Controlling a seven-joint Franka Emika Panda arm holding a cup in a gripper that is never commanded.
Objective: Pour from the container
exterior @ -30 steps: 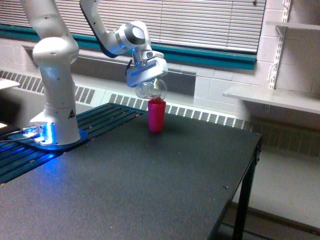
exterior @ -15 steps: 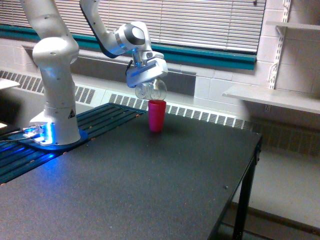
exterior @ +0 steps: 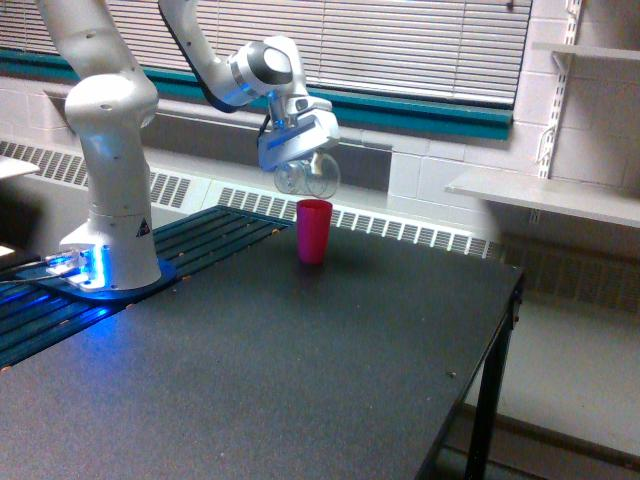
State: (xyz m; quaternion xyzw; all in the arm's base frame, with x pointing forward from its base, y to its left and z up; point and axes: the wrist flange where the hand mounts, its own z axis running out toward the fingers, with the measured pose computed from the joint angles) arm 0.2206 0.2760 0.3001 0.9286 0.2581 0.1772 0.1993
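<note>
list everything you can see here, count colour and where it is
container: 1, clear, held tilted in the air just above the red cup
red cup: 1, pink-red, upright on the table near its far edge
table: 1, black top, fills the foreground
window blinds: 1 set, pale, on the back wall
wall shelves: 2, white, at the exterior view's right
robot arm: 1, white, base at the exterior view's left
claw: 1, white, shut on the container

arm's upper links (exterior: 70, 25) cut by top edge, container (exterior: 308, 176) contents too small to tell, pincer (exterior: 300, 160) fingertips unclear
</note>
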